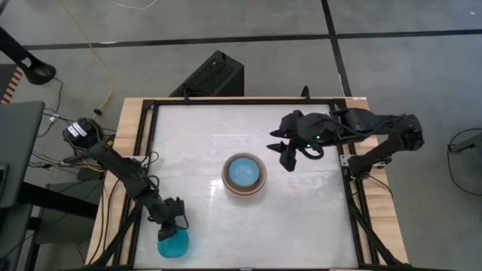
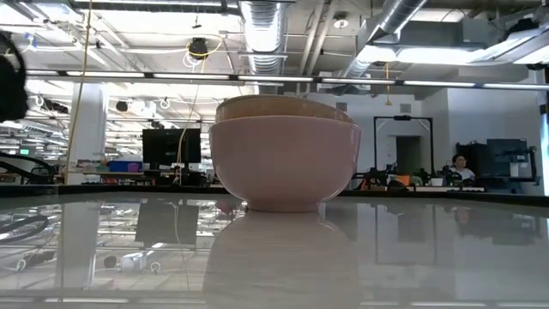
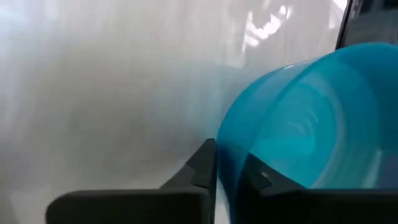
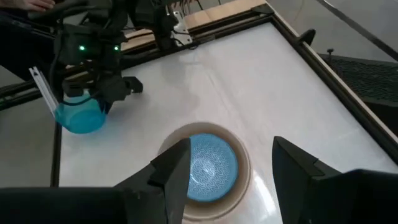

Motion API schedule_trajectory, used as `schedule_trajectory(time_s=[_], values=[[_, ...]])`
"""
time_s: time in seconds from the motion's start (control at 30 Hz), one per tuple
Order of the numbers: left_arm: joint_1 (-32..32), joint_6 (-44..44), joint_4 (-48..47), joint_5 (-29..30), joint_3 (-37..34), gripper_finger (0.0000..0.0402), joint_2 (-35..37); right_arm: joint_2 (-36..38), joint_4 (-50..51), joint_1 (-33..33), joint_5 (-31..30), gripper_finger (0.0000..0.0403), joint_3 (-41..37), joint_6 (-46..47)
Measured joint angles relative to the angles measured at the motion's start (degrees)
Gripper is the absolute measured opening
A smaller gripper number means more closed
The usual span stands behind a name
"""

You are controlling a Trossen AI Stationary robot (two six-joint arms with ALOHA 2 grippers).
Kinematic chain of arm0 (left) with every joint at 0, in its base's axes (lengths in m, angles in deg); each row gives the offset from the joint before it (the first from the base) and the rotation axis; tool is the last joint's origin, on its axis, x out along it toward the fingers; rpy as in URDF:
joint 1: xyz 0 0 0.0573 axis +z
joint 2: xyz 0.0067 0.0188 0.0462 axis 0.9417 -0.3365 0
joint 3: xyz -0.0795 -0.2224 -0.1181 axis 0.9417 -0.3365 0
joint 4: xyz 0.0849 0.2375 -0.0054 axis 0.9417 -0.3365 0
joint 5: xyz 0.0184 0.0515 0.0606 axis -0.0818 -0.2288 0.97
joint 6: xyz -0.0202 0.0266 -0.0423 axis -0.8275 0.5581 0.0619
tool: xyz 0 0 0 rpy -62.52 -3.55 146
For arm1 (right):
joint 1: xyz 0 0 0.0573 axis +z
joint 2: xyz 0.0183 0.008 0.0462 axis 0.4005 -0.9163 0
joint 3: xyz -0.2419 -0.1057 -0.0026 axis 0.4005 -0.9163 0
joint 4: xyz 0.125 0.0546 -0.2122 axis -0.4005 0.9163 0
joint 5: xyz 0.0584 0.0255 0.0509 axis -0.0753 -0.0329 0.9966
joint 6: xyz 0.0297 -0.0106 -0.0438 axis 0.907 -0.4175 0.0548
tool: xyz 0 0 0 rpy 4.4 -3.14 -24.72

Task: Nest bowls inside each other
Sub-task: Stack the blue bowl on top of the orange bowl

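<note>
A stack of bowls [image 1: 244, 175] stands on its base at the table's middle. Its outermost bowl is pale pink [image 2: 285, 163], and a light blue bowl [image 4: 211, 167] lies innermost. A teal bowl [image 1: 173, 243] is at the table's near left corner, with my left gripper [image 1: 175, 224] shut on it. My right gripper [image 1: 286, 150] hangs open above the table, just right of the stack, with nothing between its fingers [image 4: 180, 168]. My left gripper pinches the teal bowl's rim [image 3: 227, 168], with one finger [image 3: 202, 165] outside the wall and the other [image 3: 258, 177] inside. The fingers slant down at it from the far side. The bowl is tilted, its opening toward the gripper. I cannot tell whether it rests on the table.
A black rail [image 1: 354, 203] frames the white tabletop. A dark box [image 1: 211, 75] stands beyond the far edge. Bare tabletop lies all around the stack.
</note>
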Motion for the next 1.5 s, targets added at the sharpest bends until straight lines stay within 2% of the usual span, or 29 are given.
schedule_trajectory(time_s=[0.2,0.43,0.53,0.67,0.83,1.07,1.17,1.3,1.5], values=[[6.4,3.9,8.8,7.6,0.4,0.0001,-0.8,0.3,3.6,0.8,-0.5,0.0189,0.0,1.3],[20.3,11.5,21.9,16.6,0.5,0.0,3.5,0.2,5.4,1.8,-1.4,0.0189,0.0,1.9],[27.3,14.2,25.0,17.2,1.3,0.0,5.0,0.2,6.2,1.9,-1.4,0.0189,0.0,1.9],[36.5,17.1,23.0,12.7,5.9,0.0,4.4,0.2,8.4,1.9,-1.4,0.0189,0.0,2.4],[44.6,21.7,11.2,6.7,16.5,0.0,0.2,0.4,9.9,2.4,-1.5,0.0189,0.0,2.4],[48.4,30.1,-13.8,1.1,35.7,0.0,-10.0,1.3,12.7,4.0,-1.8,0.0189,0.0,3.1],[48.5,34.0,-23.8,1.2,43.5,0.0,-15.4,2.0,14.2,4.7,-3.2,0.0189,0.0,4.2],[48.5,37.7,-32.7,3.0,51.6,0.0,-22.5,3.6,15.4,6.4,-5.3,0.0189,0.0,6.0],[48.5,40.6,-40.0,6.3,56.5,0.0,-27.9,6.5,16.3,9.7,-8.6,0.0189,0.0,9.5]])
